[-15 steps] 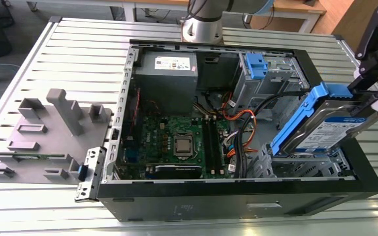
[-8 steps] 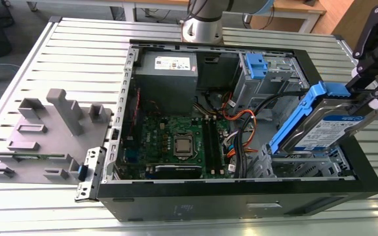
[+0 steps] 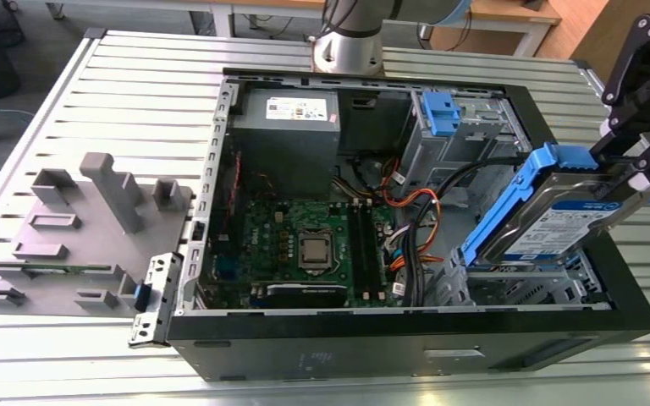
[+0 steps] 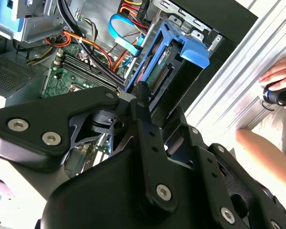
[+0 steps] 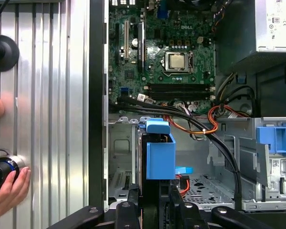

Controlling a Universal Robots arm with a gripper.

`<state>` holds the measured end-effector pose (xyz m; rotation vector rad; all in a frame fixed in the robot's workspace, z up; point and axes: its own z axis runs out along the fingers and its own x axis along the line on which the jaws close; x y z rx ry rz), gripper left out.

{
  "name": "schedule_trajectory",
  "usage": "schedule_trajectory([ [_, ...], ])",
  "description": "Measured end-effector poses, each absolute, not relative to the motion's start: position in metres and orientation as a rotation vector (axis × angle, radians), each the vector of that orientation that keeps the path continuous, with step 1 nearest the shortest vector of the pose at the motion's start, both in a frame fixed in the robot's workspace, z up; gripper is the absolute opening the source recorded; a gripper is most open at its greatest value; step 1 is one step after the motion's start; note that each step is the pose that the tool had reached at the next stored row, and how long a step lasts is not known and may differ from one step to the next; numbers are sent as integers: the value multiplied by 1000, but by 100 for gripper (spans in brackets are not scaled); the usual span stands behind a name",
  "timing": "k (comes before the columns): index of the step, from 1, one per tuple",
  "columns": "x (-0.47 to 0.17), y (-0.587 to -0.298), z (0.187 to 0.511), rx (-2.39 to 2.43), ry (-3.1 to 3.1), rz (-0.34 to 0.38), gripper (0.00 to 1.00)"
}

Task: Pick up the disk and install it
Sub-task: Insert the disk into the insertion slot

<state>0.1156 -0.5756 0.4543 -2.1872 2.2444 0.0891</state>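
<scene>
Exterior view: the disk point(image 3: 562, 224) is being held in the air at the exterior view's right, over the near right corner of the open computer case point(image 3: 415, 347). It is being clamped at its raised end by the gripper point(image 3: 639, 169), whose black fingers are being pressed closed against it. The disk is being carried tilted, with its labelled silver face turned up and outward and its lower end pointing down toward the metal drive cage point(image 3: 517, 283) inside the case. Whether that lower end is touching the cage cannot be told. The blue bracket point(image 3: 506, 211) is being seen clipped along the disk's edge.

Deeper in the case, the green motherboard point(image 3: 302, 245) is being shown lying flat, with the grey power supply point(image 3: 285, 127) behind it and a bundle of cables point(image 3: 415, 220) running between the board and the cage. The case is resting on a slatted metal table point(image 3: 133, 93), and a grey fixture point(image 3: 77, 228) is lying on the table at the exterior view's left, apart from the case.

In the second wrist view, the disk point(image 4: 174, 71) is being seen end-on beyond the gripper point(image 4: 148, 102), with the case's rim just behind it. In the first wrist view, the blue bracket point(image 5: 160, 155) is being shown directly above the cage opening, with the motherboard point(image 5: 157, 47) beyond.

A person's hand point(image 5: 9, 191) is being rested on a round button point(image 5: 2, 169) on the table beside the case.
</scene>
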Motion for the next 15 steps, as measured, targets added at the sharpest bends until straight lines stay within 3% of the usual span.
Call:
schedule_trajectory([
  [15, 115, -576, 444, -2187, 2244, 89, 35],
])
